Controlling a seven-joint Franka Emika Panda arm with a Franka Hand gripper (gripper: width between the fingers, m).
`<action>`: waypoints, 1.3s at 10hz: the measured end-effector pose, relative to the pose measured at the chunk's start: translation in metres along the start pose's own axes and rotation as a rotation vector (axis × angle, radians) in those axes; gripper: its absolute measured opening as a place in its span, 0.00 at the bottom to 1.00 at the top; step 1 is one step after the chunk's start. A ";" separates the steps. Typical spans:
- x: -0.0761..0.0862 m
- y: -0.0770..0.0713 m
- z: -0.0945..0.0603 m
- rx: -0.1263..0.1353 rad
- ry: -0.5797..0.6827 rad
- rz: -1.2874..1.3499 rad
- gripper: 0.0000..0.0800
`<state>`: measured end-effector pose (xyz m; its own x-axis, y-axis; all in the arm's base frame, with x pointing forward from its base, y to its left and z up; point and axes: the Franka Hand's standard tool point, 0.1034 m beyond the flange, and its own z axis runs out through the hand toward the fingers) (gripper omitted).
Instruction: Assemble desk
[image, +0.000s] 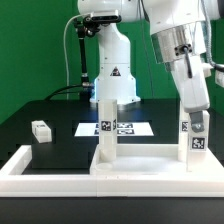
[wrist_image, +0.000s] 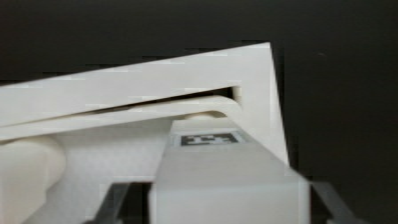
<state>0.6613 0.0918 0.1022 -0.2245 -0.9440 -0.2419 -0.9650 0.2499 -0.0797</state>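
Observation:
The white desk tabletop (image: 150, 160) lies at the front of the black table. One leg (image: 105, 125) stands upright on its corner at the exterior view's left. My gripper (image: 192, 118) is shut on a second leg (image: 194, 142), holding it upright at the tabletop's corner on the exterior view's right. In the wrist view that leg (wrist_image: 222, 165), with its marker facing the camera, sits between my gripper (wrist_image: 228, 208) fingers, over the rimmed corner of the tabletop (wrist_image: 249, 75). A third leg (image: 40, 130) lies loose at the exterior view's left. The fourth leg stands upright just behind the held leg.
The long low white wall (image: 30, 165) with a turned-up end runs along the front, with the tabletop against it. The marker board (image: 118, 128) lies flat behind the tabletop. The robot's base (image: 115, 60) stands at the back.

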 end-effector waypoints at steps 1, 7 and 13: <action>0.001 0.000 0.000 0.001 0.001 0.033 0.37; 0.013 -0.005 -0.004 0.017 0.026 0.245 0.37; 0.065 0.026 -0.067 0.065 0.014 0.054 0.81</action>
<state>0.6129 0.0229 0.1493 -0.2785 -0.9315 -0.2342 -0.9406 0.3138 -0.1295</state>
